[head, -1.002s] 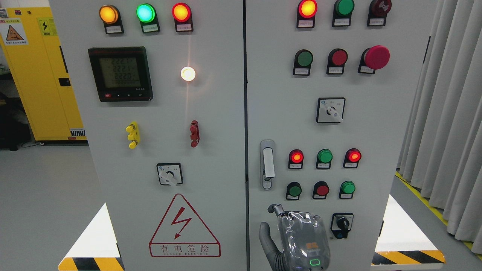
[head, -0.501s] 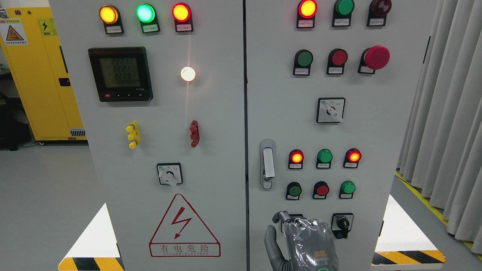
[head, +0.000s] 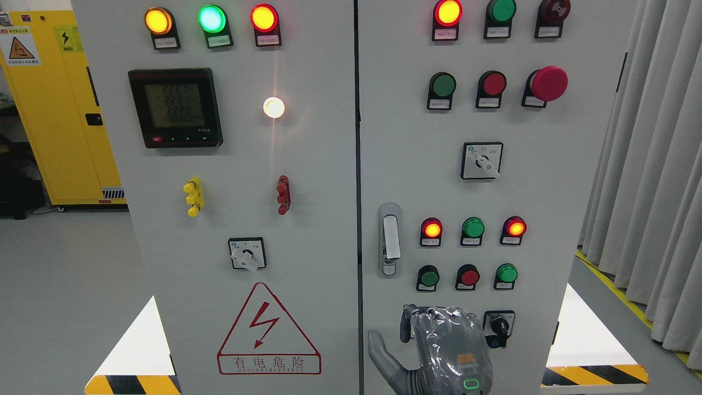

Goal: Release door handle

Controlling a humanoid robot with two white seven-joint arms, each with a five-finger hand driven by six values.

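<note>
**Below the door handle: hand clear of it, approach step**

Head view. At the bottom edge, right of the middle, the right hand shows in front of the right cabinet door, its back wrapped in clear film. The thumb sticks out to the left; the other fingers point up toward the panel and are curled in, closed around nothing. The grasp reads as closed and empty.

The door handle sits upright in its metal plate near the door's left edge, above the hand and apart from it. No contact between them. The left hand is not in view.

Judgement: the hand is still on its way to the handle; what comes next is a clean approach. To do it well:
- guide the fingers so none hooks the handle's lower end;
- move up toward the handle, not back from the door;
- mind the black knob switch just beside the hand on its right, and the row of round buttons above it; a sideways sweep could bump either.

No other view to check depth, so how close the fingers stand to the panel cannot be told.
</note>
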